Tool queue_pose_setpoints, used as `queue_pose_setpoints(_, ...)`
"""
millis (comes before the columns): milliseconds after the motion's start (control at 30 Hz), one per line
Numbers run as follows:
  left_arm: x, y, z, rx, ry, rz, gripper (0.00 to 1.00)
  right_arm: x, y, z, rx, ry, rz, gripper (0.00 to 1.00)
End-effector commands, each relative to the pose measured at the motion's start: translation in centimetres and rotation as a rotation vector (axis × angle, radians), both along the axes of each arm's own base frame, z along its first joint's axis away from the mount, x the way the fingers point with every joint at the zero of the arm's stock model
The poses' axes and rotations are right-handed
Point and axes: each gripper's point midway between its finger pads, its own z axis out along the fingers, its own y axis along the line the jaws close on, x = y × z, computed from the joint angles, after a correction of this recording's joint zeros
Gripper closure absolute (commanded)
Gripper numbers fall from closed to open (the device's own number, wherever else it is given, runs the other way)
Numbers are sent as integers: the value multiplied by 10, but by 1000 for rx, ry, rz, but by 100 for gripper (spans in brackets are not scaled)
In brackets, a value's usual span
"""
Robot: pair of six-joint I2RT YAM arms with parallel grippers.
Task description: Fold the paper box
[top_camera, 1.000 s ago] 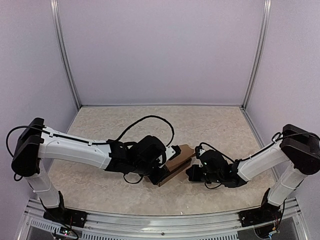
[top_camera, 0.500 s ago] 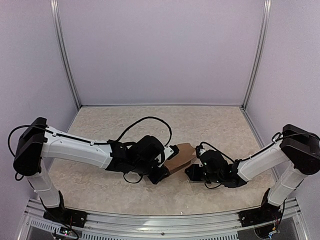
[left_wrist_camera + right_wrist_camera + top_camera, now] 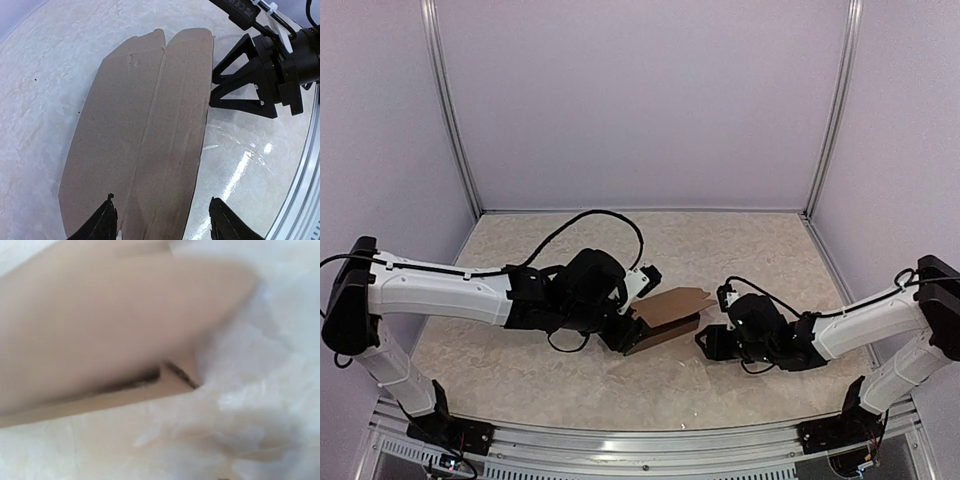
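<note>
My left gripper (image 3: 167, 225) stood with jaws parted, grasping nothing. The paper box (image 3: 145, 135) lay flat just ahead of it, its near end between the fingers. My right gripper (image 3: 212, 90), also parted, sat empty beside the box's far edge. I judged the cardboard light, stiff and easily creased, best taken by a flap edge. It bore no writing.

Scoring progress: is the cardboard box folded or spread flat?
Folded over: the box shows a lighter top panel above a darker side wall. Whether its tabs are tucked, cannot tell.
</note>
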Motion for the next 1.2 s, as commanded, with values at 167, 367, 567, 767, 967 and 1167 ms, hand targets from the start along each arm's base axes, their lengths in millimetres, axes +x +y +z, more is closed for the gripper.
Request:
queue_pose_setpoints(167, 11, 48, 36, -17, -88, 85, 36, -3, -28, 36, -243, -153, 110, 38)
queue_pose_setpoints(367, 13, 75, 35, -11, -107, 157, 35, 8, -35, 67, -383, -272, 179, 35)
queue_pose_setpoints(567, 5, 96, 6, -18, -107, 190, 31, 11, -25, 100, -426, -426, 296, 33)
queue_pose_setpoints(767, 2, 114, -14, -43, -171, 207, 30, 19, -26, 125, -458, -475, 312, 30)
queue_pose_setpoints(967, 6, 115, -25, -4, -288, 198, 32, 18, -25, 146, -419, -467, 327, 27)
queue_pose_setpoints(1167, 13, 107, -36, 33, -444, 144, 40, 15, -29, 169, -358, -487, 326, 27)
